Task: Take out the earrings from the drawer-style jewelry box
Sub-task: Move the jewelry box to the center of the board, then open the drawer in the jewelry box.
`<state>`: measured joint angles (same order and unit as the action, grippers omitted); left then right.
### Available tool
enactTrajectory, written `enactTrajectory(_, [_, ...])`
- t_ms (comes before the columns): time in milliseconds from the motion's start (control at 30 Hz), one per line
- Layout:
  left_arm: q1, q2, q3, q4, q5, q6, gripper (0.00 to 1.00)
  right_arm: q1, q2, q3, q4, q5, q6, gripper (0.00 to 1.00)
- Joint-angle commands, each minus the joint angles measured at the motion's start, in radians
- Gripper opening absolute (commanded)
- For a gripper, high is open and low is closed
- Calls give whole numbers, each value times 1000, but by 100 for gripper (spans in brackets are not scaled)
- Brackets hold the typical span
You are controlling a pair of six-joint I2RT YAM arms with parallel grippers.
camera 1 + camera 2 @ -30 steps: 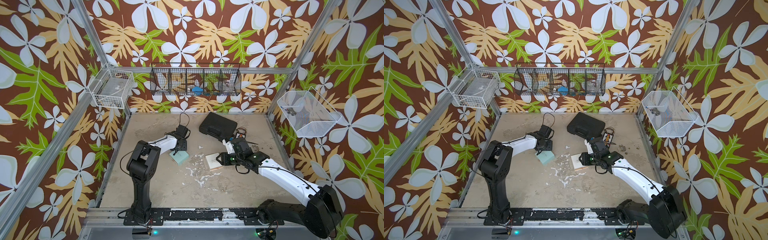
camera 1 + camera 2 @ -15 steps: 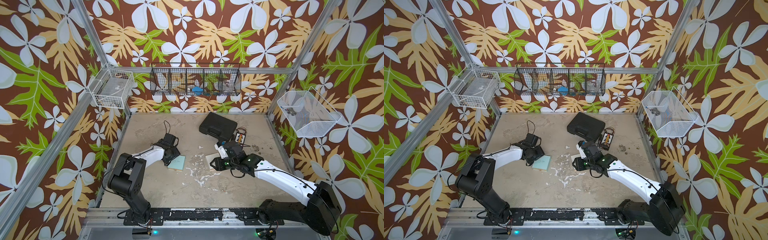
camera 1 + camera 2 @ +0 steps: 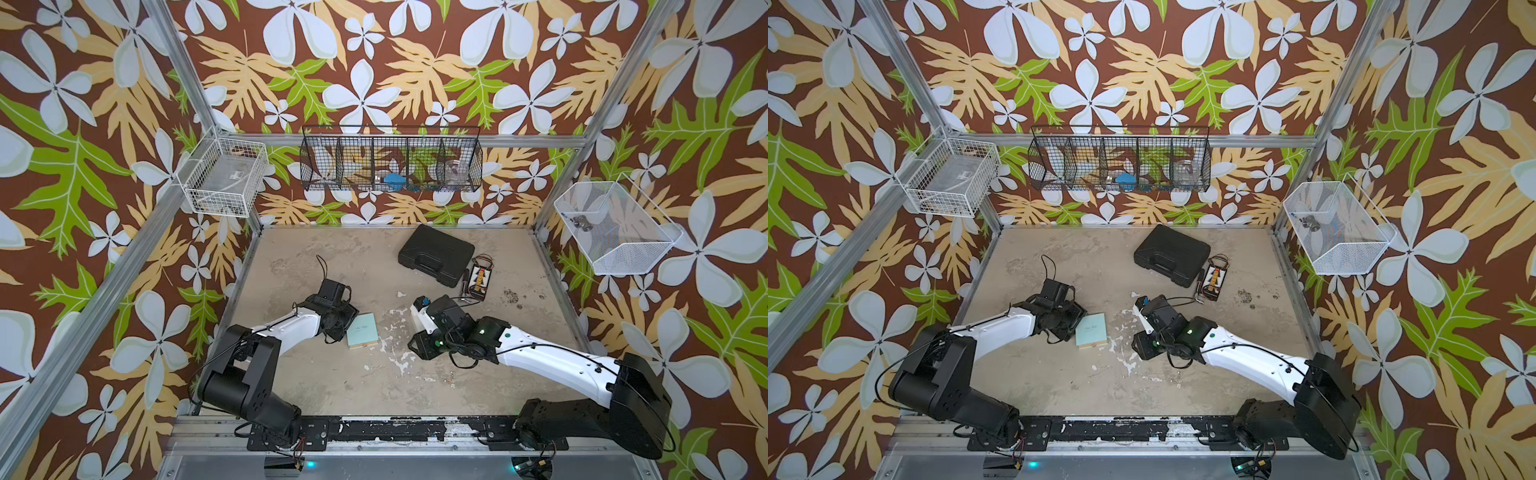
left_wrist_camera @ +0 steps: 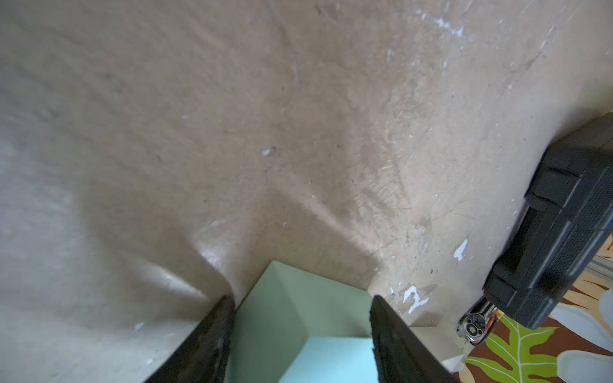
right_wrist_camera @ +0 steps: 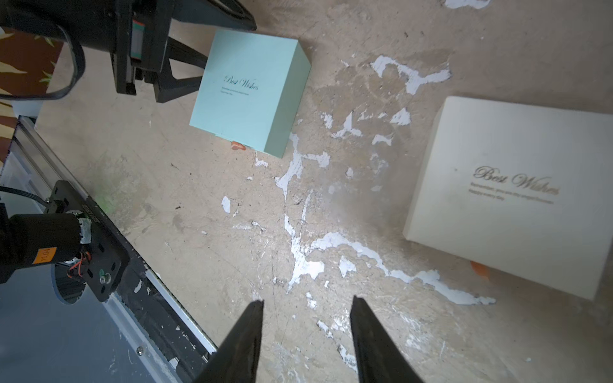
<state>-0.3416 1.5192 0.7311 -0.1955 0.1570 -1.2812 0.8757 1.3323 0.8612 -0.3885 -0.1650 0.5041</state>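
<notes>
Under and between the left fingers (image 4: 212, 341) lies the mint jewelry box (image 4: 298, 326).

— What do your arms look like?
— Your left arm (image 3: 291, 328) and right arm (image 3: 552, 359) both wear white shells over black joints, on bulky black bases (image 3: 249, 395)
— Any cables or markings?
— You've thin black cables (image 5: 80, 63) looping at each wrist, green lights (image 3: 482, 331) on the right one, black wedge-shaped fingers (image 5: 245, 341), and an orange sticker (image 5: 44, 255) on a base motor
</notes>
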Motion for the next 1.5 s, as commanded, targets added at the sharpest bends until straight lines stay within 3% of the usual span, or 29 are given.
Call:
enactTrajectory(0, [-16,-17,-30,7,40,-61,65,31,13,1,4,33,-1,47])
enactTrajectory(333, [-106,-23,-59,64,42,-151,63,44,8,-18,-3,90,12,47])
enactTrajectory(1100, [-268,-16,-120,277,53,-425,63,69,9,-115,20,65,62,42])
enactTrajectory(1300, [-267,-101,-132,173,25,-288,69,113,26,-127,51,88,80,39])
enactTrajectory(1467, [-267,-169,-117,57,-5,16,70,163,61,-144,147,133,108,36])
